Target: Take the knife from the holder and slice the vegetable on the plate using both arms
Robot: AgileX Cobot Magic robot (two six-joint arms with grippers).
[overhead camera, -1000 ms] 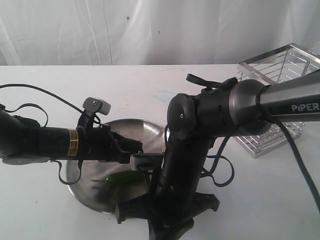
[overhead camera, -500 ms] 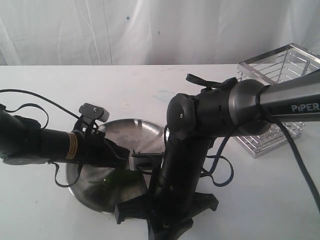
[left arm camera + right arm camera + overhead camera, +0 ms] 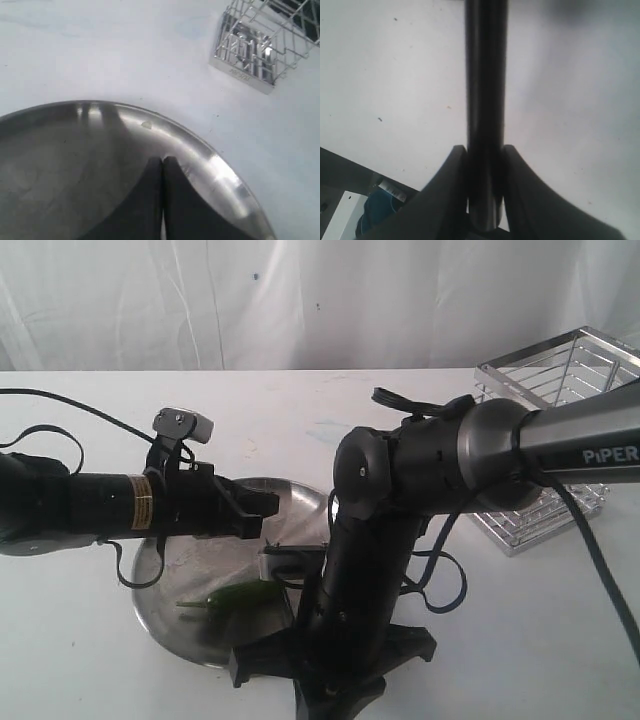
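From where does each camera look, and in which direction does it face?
Exterior: raised, off the arms, looking down across the table at the plate, vegetable and holder; left arm and right arm show.
Left wrist: on the left arm, looking past the shut left gripper at the plate, holder beyond.
Right wrist: on the right arm, looking along the knife in the right gripper toward a white surface.
Exterior and left wrist share plate and holder.

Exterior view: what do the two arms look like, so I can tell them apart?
The left arm is slim and black, with a yellow-white label band, a small grey camera and thin black cables. The right arm is thicker: bulky round black joints, a grey metallic link with white PiPER lettering and a heavy black cable.
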